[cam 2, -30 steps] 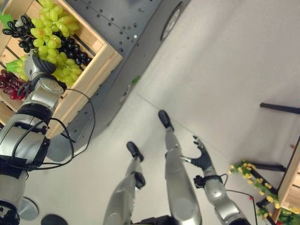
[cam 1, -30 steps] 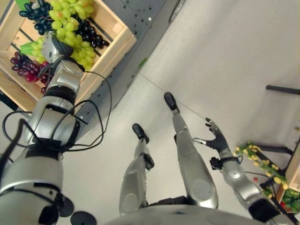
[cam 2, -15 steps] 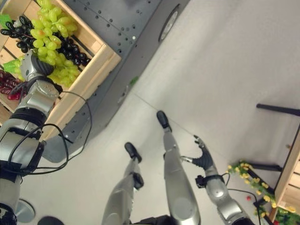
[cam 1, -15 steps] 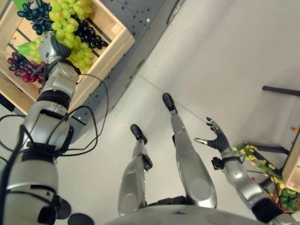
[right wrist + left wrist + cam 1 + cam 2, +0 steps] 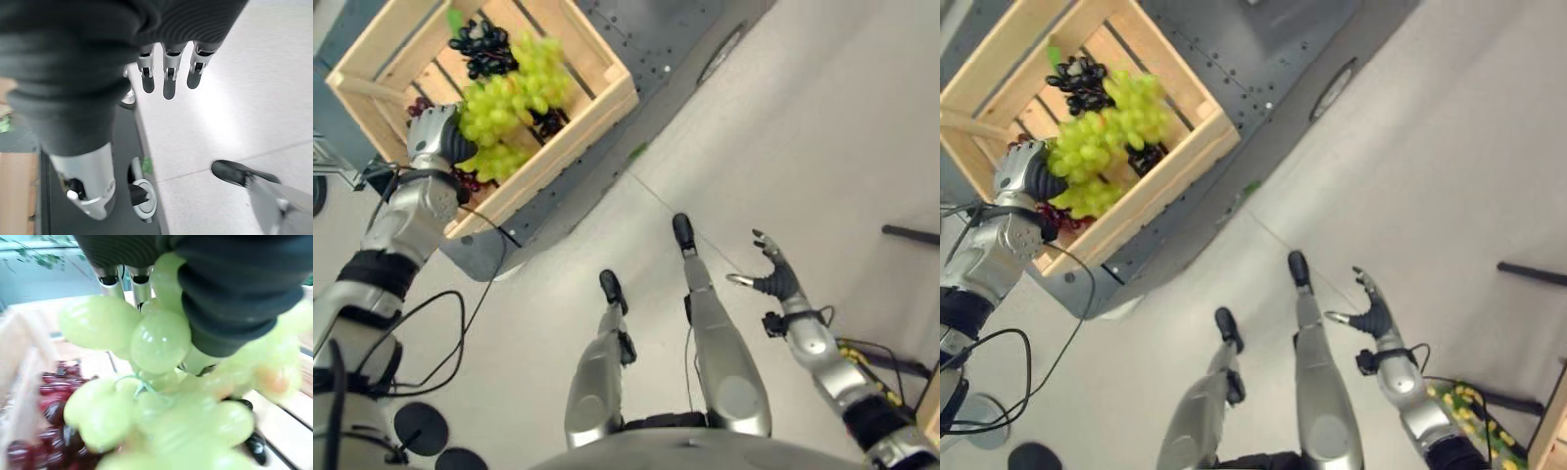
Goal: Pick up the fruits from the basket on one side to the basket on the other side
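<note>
A wooden crate (image 5: pixel 597 108) is seen on a dark grey cart (image 5: pixel 685 39), and the fruit lies inside it. A large bunch of green grapes (image 5: pixel 509 93) is spread across the crate's middle; the berries are pale yellow-green, round and glossy, joined by thin green stems. A black bunch (image 5: pixel 481 51) lies toward the far corner, with more black berries (image 5: pixel 548 122) showing under the green ones near the front wall. A dark red bunch (image 5: pixel 34 406) lies beside the green grapes on the slatted bottom.

The left hand (image 5: pixel 433 137) is placed in the crate at the edge of the green bunch. In the left wrist view the green grapes (image 5: pixel 146 396) press right against the hand, and the fingers are closed on them.

The right hand (image 5: pixel 773 279) is held over the grey floor (image 5: pixel 822 117), well apart from the crate, with its fingers (image 5: pixel 166 78) straight, spread and empty.
</note>
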You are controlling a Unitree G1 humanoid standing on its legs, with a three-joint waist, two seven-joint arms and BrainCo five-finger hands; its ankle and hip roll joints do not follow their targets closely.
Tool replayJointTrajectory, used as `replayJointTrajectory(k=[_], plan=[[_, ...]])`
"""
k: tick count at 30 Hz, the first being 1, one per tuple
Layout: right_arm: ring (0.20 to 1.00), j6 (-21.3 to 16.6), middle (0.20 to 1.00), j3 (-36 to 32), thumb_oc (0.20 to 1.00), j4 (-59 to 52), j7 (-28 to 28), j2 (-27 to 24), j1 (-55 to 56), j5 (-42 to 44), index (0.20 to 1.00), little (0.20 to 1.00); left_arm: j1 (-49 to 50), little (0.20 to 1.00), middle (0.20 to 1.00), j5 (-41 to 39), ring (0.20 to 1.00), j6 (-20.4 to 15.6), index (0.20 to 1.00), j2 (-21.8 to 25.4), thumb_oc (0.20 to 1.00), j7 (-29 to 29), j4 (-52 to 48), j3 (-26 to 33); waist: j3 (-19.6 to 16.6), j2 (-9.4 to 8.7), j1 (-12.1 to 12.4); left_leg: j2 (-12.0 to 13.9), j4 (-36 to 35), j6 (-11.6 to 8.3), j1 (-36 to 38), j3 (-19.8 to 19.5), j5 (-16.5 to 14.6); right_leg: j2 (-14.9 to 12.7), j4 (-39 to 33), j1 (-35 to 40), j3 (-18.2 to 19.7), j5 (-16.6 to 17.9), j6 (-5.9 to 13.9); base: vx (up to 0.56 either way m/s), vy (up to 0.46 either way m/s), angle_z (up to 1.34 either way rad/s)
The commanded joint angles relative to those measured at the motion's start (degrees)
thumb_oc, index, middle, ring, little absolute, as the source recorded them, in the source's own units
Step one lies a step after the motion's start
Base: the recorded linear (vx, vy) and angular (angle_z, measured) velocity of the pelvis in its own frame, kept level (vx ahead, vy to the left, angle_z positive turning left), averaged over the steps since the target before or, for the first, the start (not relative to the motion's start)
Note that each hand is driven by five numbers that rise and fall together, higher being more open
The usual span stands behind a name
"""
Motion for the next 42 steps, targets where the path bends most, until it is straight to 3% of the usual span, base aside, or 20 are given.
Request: replayJointTrajectory(k=[1,9,15,21,27,34,37,42], plan=[[1.0,-0.41,1.0,-3.12,1.0,-0.76,1.58,-2.04,1.29,-1.63,1.0,1.0,-0.12,0.2,0.2,3.51,0.2,-0.85,0.2,7.76,0.2,-1.34,-2.58,5.14,-1.21,3.06,0.84,-0.63,0.08,0.65,-2.34,-3.44,3.5,0.23,0.96,9.23,-3.49,-11.74,6.95,-0.01,-0.022,0.21],[1.0,0.31,1.0,-4.39,1.0,-2.27,4.15,-3.75,-0.59,-3.62,1.0,1.0,5.84,0.2,0.2,6.93,0.2,-2.52,0.2,13.36,0.2,-6.13,-10.49,9.1,-3.55,4.26,2.66,-0.63,0.08,1.15,1.01,-4.95,2.83,0.62,0.96,13.5,-5.8,-13.43,6.49,0.02,-0.016,0.22],[1.0,0.57,1.0,-4.21,1.0,-3.1,4.63,-4.47,-3.11,-4.82,1.0,1.0,6.93,0.2,0.2,8.6,0.2,-3.23,0.2,14.65,0.2,-6.38,-13.67,10.43,-5.13,5.19,3.66,-0.92,0.08,1.56,2.76,-5.8,2.34,0.76,1.03,15.72,-6.84,-14.38,6.05,0.01,0.011,0.12],[1.0,1.4,1.0,-4.87,1.0,-2.39,5.73,-4.01,-2.03,-6.01,1.0,1.0,13.01,0.2,0.2,10.55,0.2,-3.71,0.2,16.65,0.2,-7.86,-19.39,15.74,-6.64,5.97,4.65,-1.03,0.08,1.74,3.31,-6.61,1.88,0.72,0.89,16.96,-7.52,-15.03,5.82,0.02,0.009,0.1],[1.0,1.83,1.0,-4.29,1.0,-3.99,6.9,-4.15,-2.93,-7.99,1.0,1.0,15.63,0.2,0.2,11.15,0.2,-4.46,0.2,16.13,0.2,-9.19,-22.96,18.45,-8.16,6.78,4.94,-1.0,0.08,1.73,3.92,-7.1,1.53,0.92,0.84,17.89,-7.91,-15.77,5.58,0.03,0.014,0.1],[1.0,2.84,1.0,0.29,1.0,-7.78,8.14,-4.4,-12.4,-8.47,1.0,1.0,11.74,0.2,0.2,11.7,0.2,-4.4,0.2,14.54,0.2,-9.89,-24.4,14.37,-9.25,7.69,5.25,-0.98,0.09,1.73,4.64,-7.55,1.27,0.92,0.8,18.67,-8.14,-16.03,5.42,0.01,0.007,0.02],[1.0,5.88,1.0,5.28,1.0,-8.93,9.31,-2.39,-21.89,-9.5,1.0,1.0,6.39,0.2,0.2,12.19,0.2,-3.66,0.2,13.8,0.2,-9.64,-25.56,10.65,-10.17,8.41,6.27,-0.97,0.14,1.86,5.1,-7.79,1.23,1.03,0.78,19.39,-8.24,-16.14,5.17,0.0,0.0,0.0],[1.0,7.05,1.0,8.74,1.0,-6.84,10.33,0.35,-27.46,-7.57,1.0,1.0,3.8,0.2,0.2,12.19,0.2,-3.25,0.2,13.58,0.2,-9.32,-26.67,9.2,-10.55,8.5,7.02,-0.96,0.16,1.9,5.41,-7.89,1.15,1.12,0.75,19.85,-8.17,-16.21,5.0,0.0,0.0,0.0]])
